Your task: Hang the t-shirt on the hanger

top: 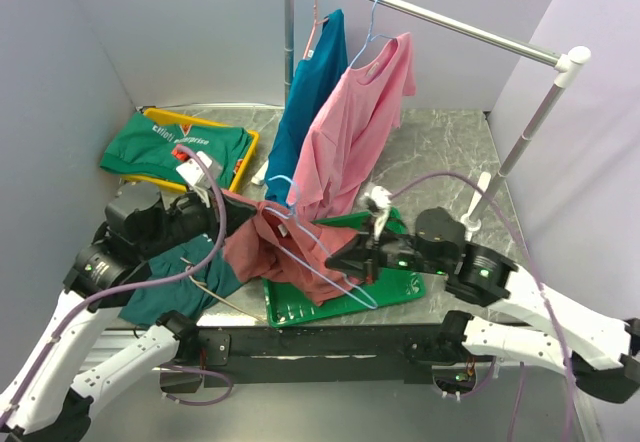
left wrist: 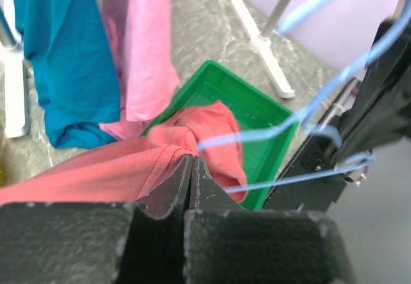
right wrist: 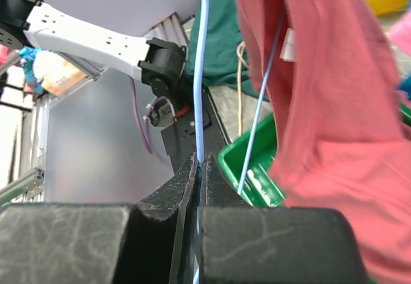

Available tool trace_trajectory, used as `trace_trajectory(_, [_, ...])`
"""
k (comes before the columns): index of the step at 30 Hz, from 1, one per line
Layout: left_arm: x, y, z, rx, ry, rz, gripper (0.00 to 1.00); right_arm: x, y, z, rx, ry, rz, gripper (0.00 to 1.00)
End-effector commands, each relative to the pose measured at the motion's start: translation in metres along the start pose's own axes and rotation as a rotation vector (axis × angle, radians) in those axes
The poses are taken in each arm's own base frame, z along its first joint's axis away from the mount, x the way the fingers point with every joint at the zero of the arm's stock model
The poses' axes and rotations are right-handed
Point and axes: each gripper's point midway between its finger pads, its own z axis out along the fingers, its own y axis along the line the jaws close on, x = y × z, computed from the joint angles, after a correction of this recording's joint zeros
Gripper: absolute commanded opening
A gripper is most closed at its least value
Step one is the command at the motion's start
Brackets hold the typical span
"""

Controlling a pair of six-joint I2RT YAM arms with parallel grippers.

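The salmon-red t-shirt [top: 290, 252] hangs bunched between the arms, over the green tray [top: 395, 292]. My left gripper [top: 235, 224] is shut on its edge and pulls it taut; the left wrist view shows the fabric [left wrist: 128, 168] pinched at my gripper's tips [left wrist: 191, 162]. The light blue wire hanger [top: 335, 262] lies slanted across the shirt with its hook up at the left. My right gripper [top: 352, 260] is shut on its wire [right wrist: 203, 72] at the tips [right wrist: 199, 165]. One hanger wire [left wrist: 270, 133] runs into the shirt [right wrist: 334, 104].
A clothes rail [top: 450, 24] at the back holds a teal-blue t-shirt [top: 310, 92] and a lighter pink t-shirt [top: 355, 132]. Its right post [top: 525, 142] stands near my right arm. A yellow bin with a green shirt [top: 180, 147] is at the back left. A dark teal cloth [top: 180, 287] lies by the left arm.
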Motion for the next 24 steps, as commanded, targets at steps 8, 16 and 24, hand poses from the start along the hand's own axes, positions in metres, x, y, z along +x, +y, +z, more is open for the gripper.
trace_trajectory(8, [0.023,0.057,0.021,-0.266,-0.05,-0.109,0.18,0.007,-0.008,0.048,-0.099,-0.122,0.028,0.0])
trace_trajectory(16, [0.043,0.044,-0.004,-0.221,0.0,-0.072,0.5,0.011,-0.013,0.06,-0.105,-0.129,0.044,0.0])
trace_trajectory(24, [0.033,-0.009,-0.024,0.054,-0.069,0.033,0.62,0.017,-0.018,0.071,-0.11,-0.112,0.06,0.0])
